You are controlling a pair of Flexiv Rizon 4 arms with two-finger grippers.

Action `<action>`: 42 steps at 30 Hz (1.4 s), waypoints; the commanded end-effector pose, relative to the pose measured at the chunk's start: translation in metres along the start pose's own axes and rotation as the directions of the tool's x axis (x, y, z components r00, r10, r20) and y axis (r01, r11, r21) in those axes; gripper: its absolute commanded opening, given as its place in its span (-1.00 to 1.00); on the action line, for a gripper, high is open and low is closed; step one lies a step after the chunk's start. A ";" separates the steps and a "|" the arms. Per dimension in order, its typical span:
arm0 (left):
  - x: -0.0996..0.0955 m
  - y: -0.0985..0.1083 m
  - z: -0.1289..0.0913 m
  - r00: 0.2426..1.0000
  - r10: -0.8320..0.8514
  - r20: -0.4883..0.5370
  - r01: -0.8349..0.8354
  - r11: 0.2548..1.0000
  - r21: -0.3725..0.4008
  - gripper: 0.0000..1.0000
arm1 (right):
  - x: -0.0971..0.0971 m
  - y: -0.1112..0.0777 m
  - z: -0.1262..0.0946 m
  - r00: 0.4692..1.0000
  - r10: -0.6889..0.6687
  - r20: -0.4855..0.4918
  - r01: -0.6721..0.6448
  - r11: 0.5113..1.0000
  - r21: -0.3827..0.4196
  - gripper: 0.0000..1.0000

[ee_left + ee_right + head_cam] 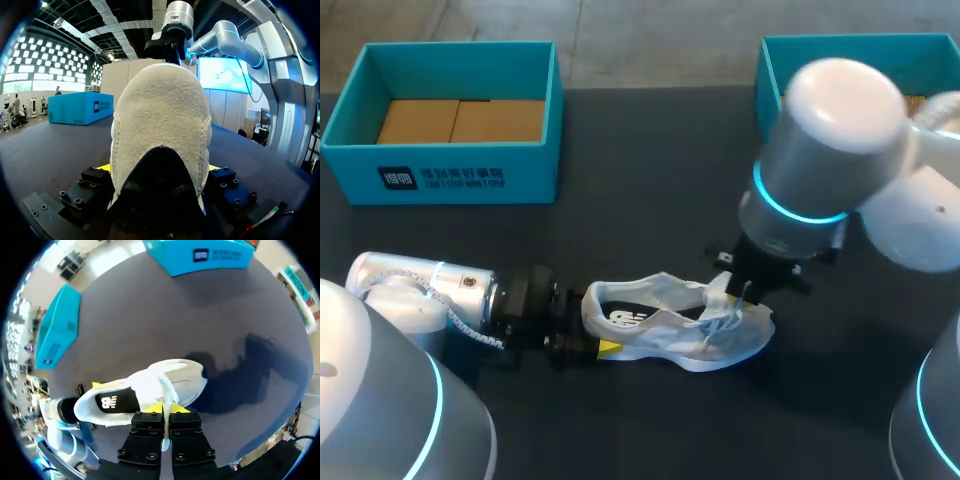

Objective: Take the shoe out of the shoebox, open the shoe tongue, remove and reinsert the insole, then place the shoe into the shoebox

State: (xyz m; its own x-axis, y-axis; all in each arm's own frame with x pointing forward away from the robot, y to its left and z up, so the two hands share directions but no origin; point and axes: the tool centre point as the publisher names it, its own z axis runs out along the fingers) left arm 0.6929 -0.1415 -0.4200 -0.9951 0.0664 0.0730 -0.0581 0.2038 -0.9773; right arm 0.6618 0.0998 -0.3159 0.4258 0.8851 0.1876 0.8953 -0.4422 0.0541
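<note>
A white shoe (670, 325) rests on the dark table (640, 180), outside the boxes. Its heel is clamped between the fingers of the left gripper (572, 338). The right gripper (738, 292), set above the shoe, is closed on its white laces. An open teal shoebox (530, 165) is seen at the far left and a second shoebox (770, 75) at the far right, both well apart from the shoe.
</note>
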 end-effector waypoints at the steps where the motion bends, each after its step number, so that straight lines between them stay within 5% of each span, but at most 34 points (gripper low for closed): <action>1: -0.002 0.003 0.000 1.000 0.001 0.001 -0.001 1.000 0.000 -1.00 | -0.019 -0.002 0.004 0.928 0.314 -0.202 -0.314 0.949 0.031 -1.00; 13: -0.002 0.003 0.000 1.000 0.001 0.001 -0.001 1.000 0.000 -1.00 | -0.026 0.001 0.015 0.915 0.351 -0.197 -0.343 0.937 0.071 -1.00; 20: -0.002 0.003 0.000 1.000 0.001 0.001 -0.001 1.000 0.000 -1.00 | -0.028 -0.001 0.020 0.911 0.367 -0.187 -0.356 0.930 0.088 -0.03; 21: -0.002 0.003 0.000 1.000 0.001 0.001 -0.001 1.000 0.000 -1.00 | -0.027 -0.002 0.018 0.912 0.365 -0.187 -0.355 0.931 0.087 0.70; 22: -0.002 0.003 0.000 1.000 0.001 0.001 -0.001 1.000 0.000 -1.00 | -0.025 -0.002 0.016 0.915 0.360 -0.184 -0.351 0.933 0.080 1.00; 42: -0.002 0.003 0.000 1.000 0.001 0.001 -0.001 1.000 0.000 -1.00 | 0.036 -0.025 -0.059 0.993 0.118 -0.003 -0.118 0.986 -0.115 1.00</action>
State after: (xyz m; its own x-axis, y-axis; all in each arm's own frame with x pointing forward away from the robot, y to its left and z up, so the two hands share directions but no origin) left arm 0.6931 -0.1415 -0.4202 -0.9951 0.0664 0.0733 -0.0584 0.2039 -0.9772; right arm 0.6453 0.1148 -0.2647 0.4978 0.7827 0.3737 0.8395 -0.5431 0.0191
